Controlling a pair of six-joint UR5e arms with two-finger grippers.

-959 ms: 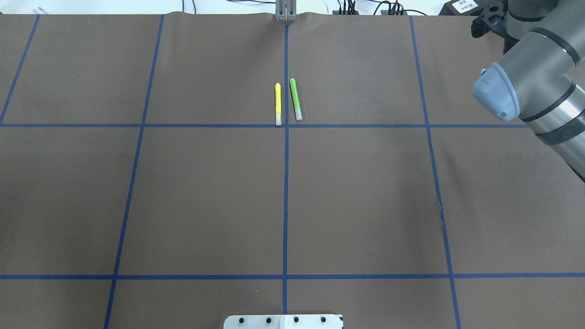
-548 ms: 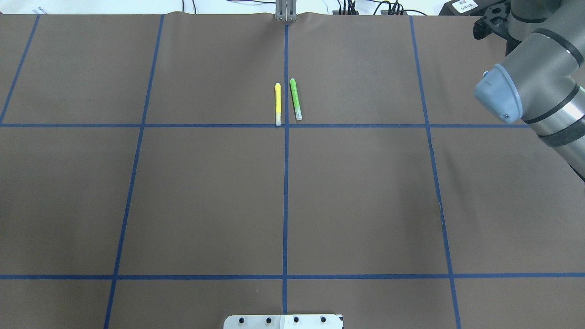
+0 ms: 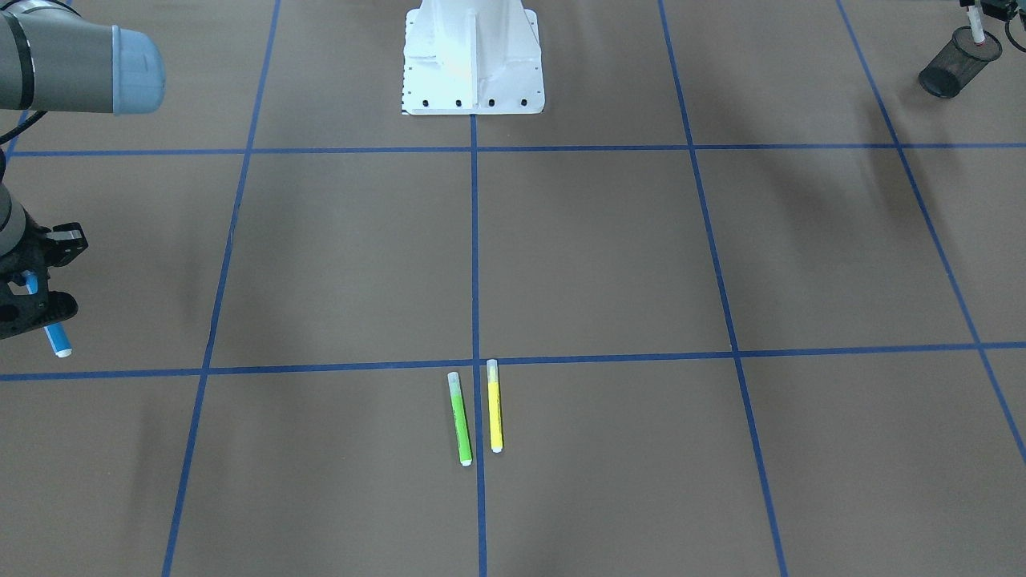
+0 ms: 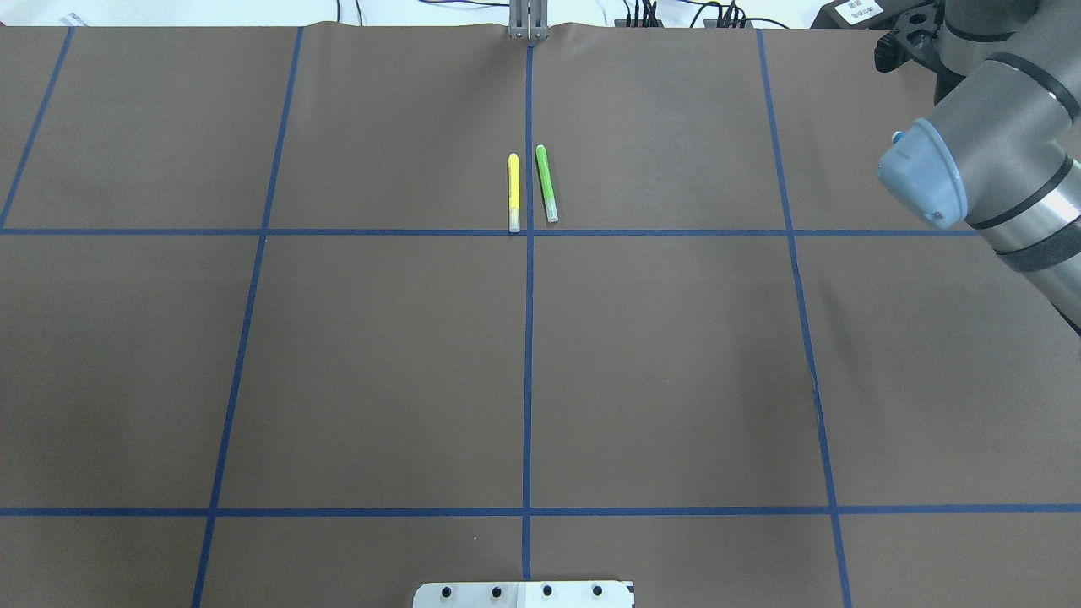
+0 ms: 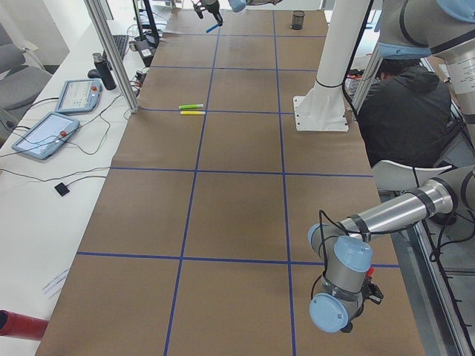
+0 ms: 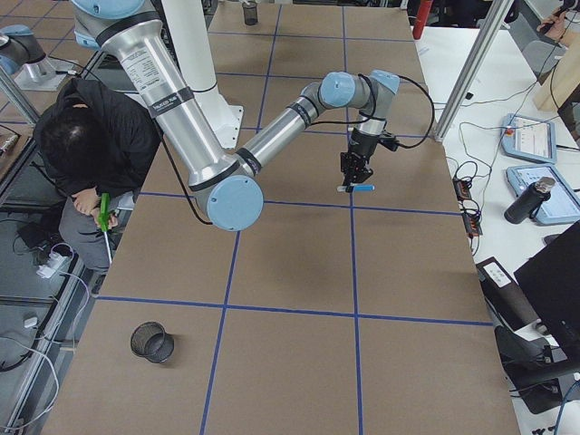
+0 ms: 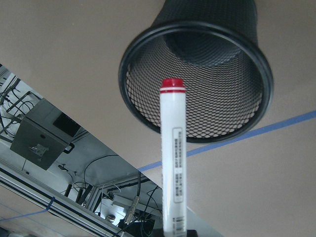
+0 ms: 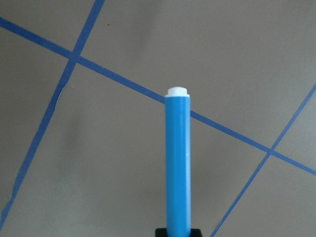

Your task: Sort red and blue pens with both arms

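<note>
Left jaws: clamped on slim white-barrelled marker with red cap (image 7: 173, 158), red tip pointing out from jaws, just over mouth of black mesh cup (image 7: 222, 98).
Between the two sets of jaws, well apart from each: yellow highlighter (image 4: 513, 192) and green highlighter (image 4: 546, 183), side by side on brown paper-covered desk (image 4: 380, 363).
Right jaws: clamped on blue-barrelled highlighter (image 8: 177, 163), white end out ahead of jaws, held off desk.

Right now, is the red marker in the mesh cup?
Not dropped in: the left gripper holds the red marker, red end over the open mesh cup. Whether its tip is past the rim, cannot tell.
</note>
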